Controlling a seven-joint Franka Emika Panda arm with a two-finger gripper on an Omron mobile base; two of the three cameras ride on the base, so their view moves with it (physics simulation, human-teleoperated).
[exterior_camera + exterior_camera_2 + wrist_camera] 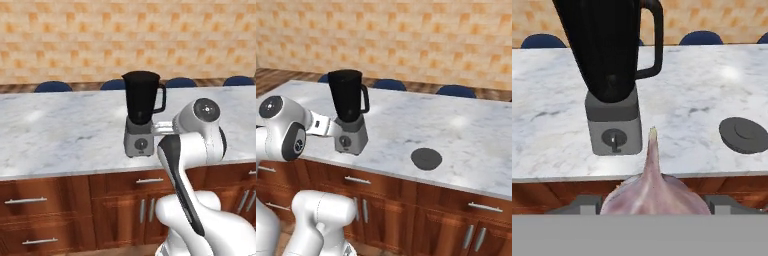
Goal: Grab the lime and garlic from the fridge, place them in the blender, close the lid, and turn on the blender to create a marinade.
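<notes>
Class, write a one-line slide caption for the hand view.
Garlic held in the gripper, facing the open blender on the marble counter, lid lying to its right.

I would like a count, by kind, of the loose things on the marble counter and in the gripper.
Black blender jug on a grey square base: 1
Flat round dark-grey lid lying on the counter: 1
Pale pinkish-white garlic bulb, held between the gripper's fingers: 1
Total: 3
</notes>
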